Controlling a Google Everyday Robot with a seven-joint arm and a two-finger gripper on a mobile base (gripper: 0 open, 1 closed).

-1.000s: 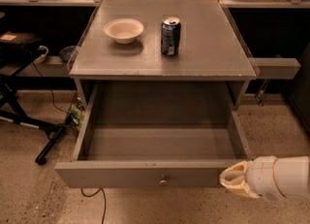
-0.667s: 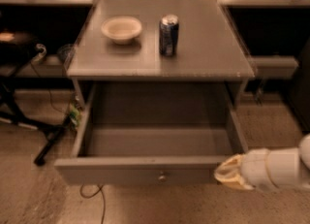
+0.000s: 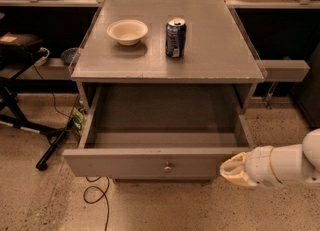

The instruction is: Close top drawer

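Observation:
The top drawer [image 3: 150, 164] is a wide grey wooden drawer, pulled far out of the cabinet, its plain box interior empty. A small round metal knob [image 3: 168, 167] sits at the centre of its front panel. My gripper [image 3: 231, 171] comes in from the right on a white arm. Its cream tip rests at the right end of the drawer's front panel, about level with the knob.
The grey cabinet top [image 3: 200, 60] carries a cream bowl [image 3: 127, 31] and a blue drink can [image 3: 175, 37]. A black stand and cables [image 3: 50, 150] lie on the speckled floor at the left. A grey beam [image 3: 285, 70] juts out at the right.
The drawer front sits higher in the picture. My gripper has moved left to the right end of the drawer front. The drawer looks slightly less extended.

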